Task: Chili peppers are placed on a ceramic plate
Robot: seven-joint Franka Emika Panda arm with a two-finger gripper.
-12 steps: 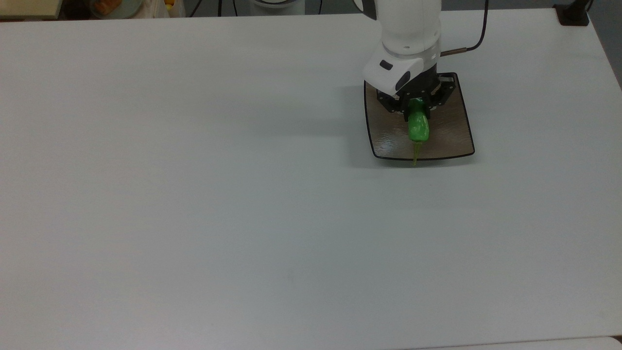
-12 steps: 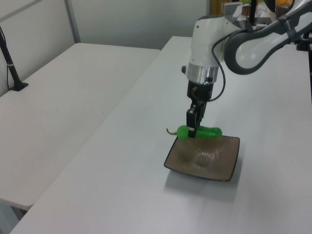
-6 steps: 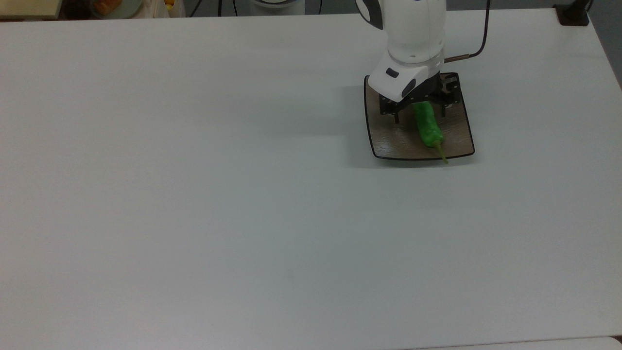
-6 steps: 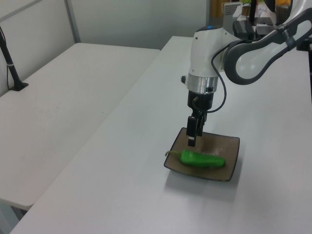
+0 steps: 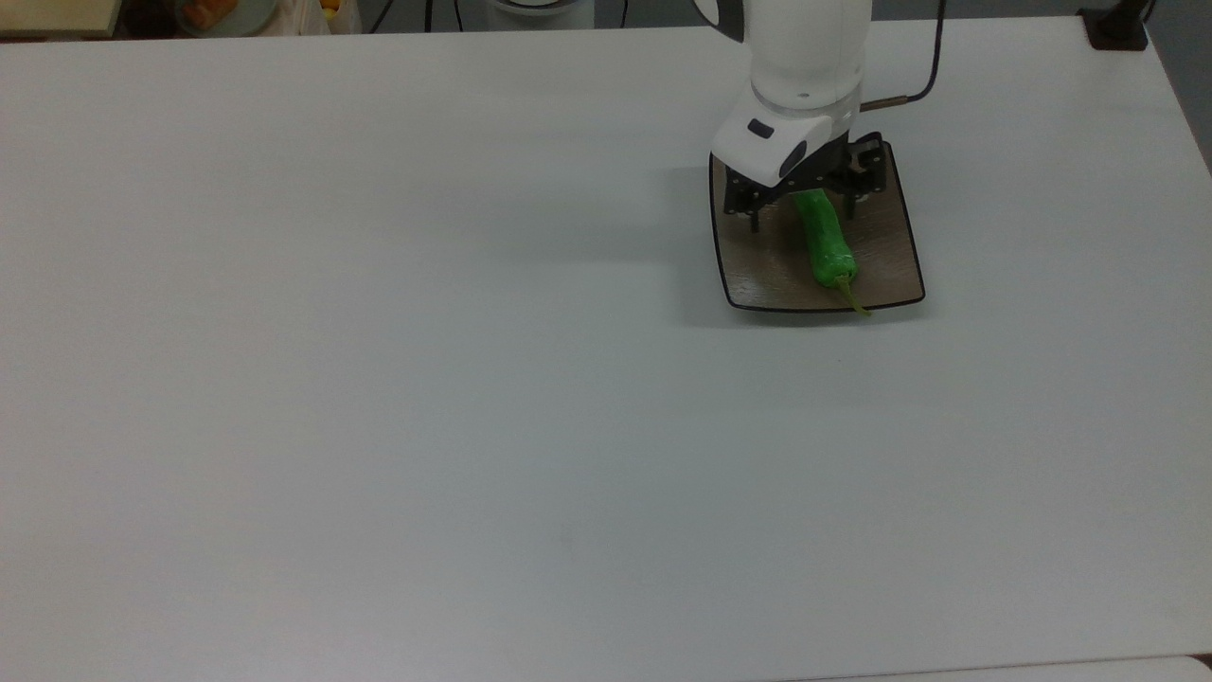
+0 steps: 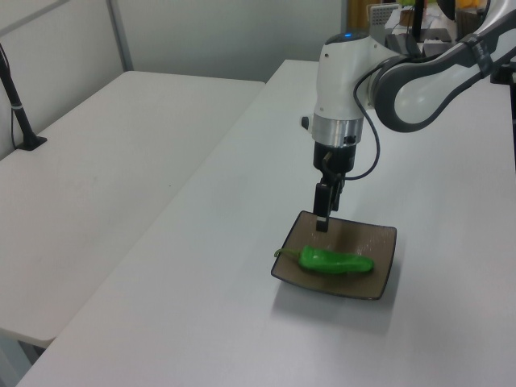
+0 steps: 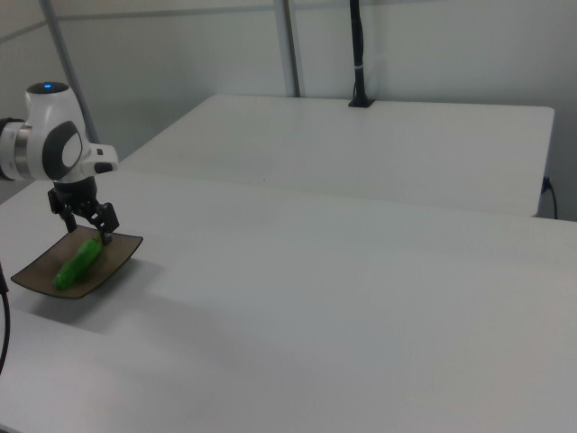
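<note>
The green chili pepper [image 5: 825,248] lies flat on the square brown ceramic plate [image 5: 762,275], its stem poking over the plate's near rim in the top view. My gripper [image 5: 803,216] hangs open just above the pepper's far end, one finger on each side, touching nothing. In the left view the pepper [image 6: 334,261] rests along the plate's [image 6: 372,239] near side, with the gripper [image 6: 323,222] above it. The right view has the gripper [image 7: 88,232] spread over the pepper [image 7: 78,262] and the plate [image 7: 115,253].
The plate sits near the far right of the white table [image 5: 426,379] in the top view. A second table [image 6: 105,177] stands beside it with a black post [image 6: 19,109]. A cable [image 5: 923,80] trails behind the arm.
One second ago the gripper held the pepper above the plate. It has since opened, the pepper has dropped onto the plate, and the gripper has lifted slightly.
</note>
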